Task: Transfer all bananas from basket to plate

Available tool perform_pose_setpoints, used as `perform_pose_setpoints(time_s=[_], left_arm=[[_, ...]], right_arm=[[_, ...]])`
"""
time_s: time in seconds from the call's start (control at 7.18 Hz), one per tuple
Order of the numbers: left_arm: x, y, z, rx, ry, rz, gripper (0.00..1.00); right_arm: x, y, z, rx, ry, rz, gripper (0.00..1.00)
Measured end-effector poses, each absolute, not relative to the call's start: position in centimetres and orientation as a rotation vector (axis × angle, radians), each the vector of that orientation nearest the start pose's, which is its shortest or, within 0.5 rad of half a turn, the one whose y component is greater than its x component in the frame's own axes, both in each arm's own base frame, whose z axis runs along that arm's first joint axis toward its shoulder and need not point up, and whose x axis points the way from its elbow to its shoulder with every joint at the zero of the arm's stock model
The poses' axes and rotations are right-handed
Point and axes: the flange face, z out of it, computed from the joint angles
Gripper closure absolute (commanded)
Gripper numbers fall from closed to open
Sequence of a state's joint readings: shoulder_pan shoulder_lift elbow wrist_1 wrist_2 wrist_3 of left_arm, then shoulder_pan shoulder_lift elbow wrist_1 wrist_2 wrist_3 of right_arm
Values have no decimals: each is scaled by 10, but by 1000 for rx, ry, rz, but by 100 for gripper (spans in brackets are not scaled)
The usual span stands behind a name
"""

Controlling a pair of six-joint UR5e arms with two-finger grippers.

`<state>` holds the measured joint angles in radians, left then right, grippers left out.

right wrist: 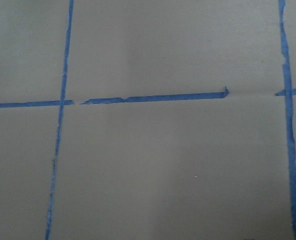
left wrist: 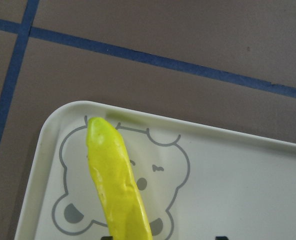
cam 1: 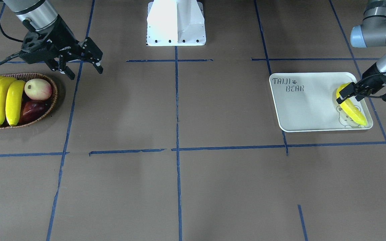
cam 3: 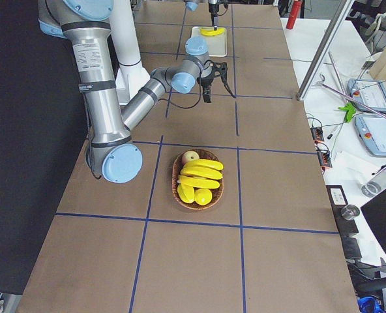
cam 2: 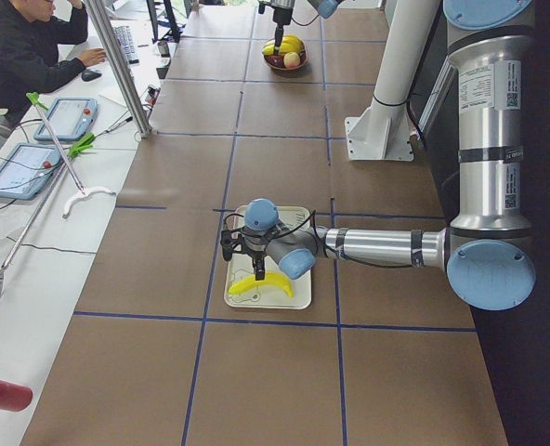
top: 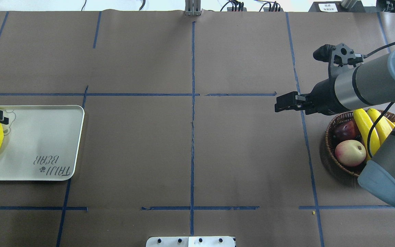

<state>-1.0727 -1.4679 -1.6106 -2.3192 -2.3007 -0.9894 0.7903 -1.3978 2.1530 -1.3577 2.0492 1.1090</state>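
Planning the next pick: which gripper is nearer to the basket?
Right. The right gripper hangs open just beside the basket, toward the table's middle. The left gripper is far off at the plate, open above a banana.

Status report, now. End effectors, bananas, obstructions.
Left end effector open above banana on plate. Right end effector open beside basket. Remaining bananas still in basket. Nothing obstructing.

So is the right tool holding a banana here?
No, the right tool hangs open and empty beside the basket, where three bananas lie.
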Motion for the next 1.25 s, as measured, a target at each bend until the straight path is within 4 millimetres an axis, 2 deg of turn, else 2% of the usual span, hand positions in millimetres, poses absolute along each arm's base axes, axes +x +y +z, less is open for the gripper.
perform_pose_setpoints(time_s=[0.14, 0.42, 0.56, 0.7, 0.97, 1.11, 1.25], left_arm=[[167, -445, 576, -23, 983, -191, 0], [171, -447, 489, -58, 982, -193, 0], [176, -452, 454, -55, 977, -195, 0], [182, -458, 433, -42, 970, -195, 0], [201, -464, 409, -35, 968, -202, 0], [214, -464, 397, -47, 978, -213, 0], [224, -464, 387, -57, 988, -221, 0]], right_arm=[[-263, -406, 302, 198, -1001, 29, 0], [-218, -389, 352, 215, -927, -50, 0], [-195, -383, 376, 222, -883, -76, 0], [-163, -380, 404, 219, -847, -106, 0], [-93, -382, 466, 147, -895, -123, 0], [-72, -383, 496, 111, -918, -111, 0], [-62, -382, 517, 81, -927, -94, 0]])
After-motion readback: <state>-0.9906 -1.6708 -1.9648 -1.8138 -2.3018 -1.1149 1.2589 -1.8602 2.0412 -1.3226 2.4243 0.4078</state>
